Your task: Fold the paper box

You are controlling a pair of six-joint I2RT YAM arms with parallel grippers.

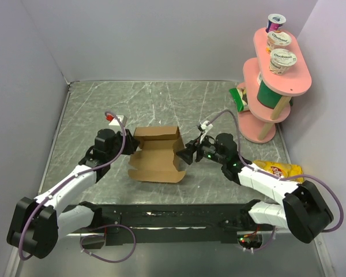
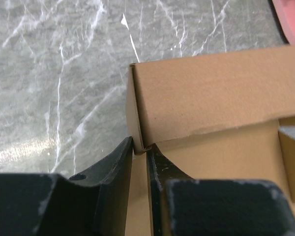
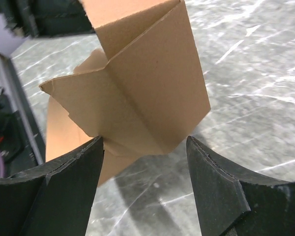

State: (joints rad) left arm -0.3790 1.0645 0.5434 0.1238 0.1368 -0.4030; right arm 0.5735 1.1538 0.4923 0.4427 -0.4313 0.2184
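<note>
Paper box (image 1: 155, 154) mid-frame, half-folded. Left gripper (image 2: 140, 147) pinches its left wall; right gripper (image 3: 145, 142) gapes around right flap. Risk: closing off-crease crumples flap or yanks box from that thin pinch.

Grey table (image 1: 161, 98) (marbled), paper box (image 1: 157, 157), pink stand (image 1: 258, 126)

**Arm and Gripper Status**

Both of your arms reach forward from their bases and angle inward toward each other. Your left arm (image 1: 69, 182) extends forward and right. The left gripper (image 2: 140, 147) has its jaws nearly together, pinching a wall of the paper box (image 2: 211, 93). Your right arm (image 1: 259, 179) extends forward and left. The right gripper (image 3: 144, 139) has its jaws wide apart.
</note>
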